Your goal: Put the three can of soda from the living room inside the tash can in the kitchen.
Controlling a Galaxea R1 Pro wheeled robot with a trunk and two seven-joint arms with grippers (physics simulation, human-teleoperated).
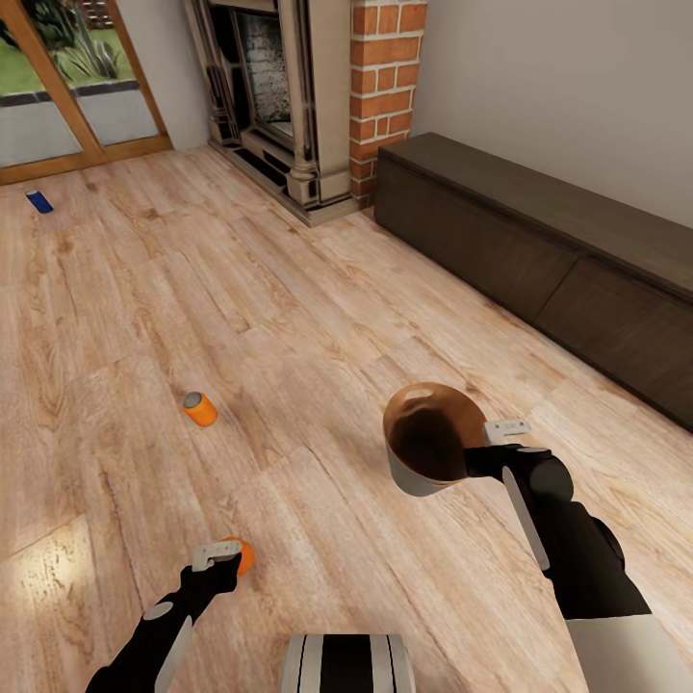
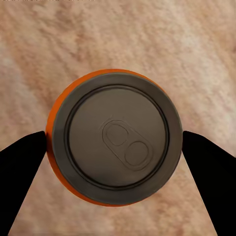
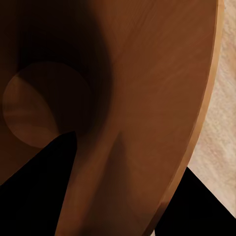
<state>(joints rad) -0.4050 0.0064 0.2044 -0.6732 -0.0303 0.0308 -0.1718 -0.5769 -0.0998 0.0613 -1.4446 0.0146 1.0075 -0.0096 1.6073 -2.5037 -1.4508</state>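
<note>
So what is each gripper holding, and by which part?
Right gripper holds the light grey bin by its copper-brown rim. Left gripper straddles an upright orange can, grip unconfirmed.

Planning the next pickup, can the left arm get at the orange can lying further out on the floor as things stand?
Probably not yet. The left end effector is already straddling the nearer orange can, and the further orange can lies well beyond it across open floor. Nothing blocks the way.
</note>
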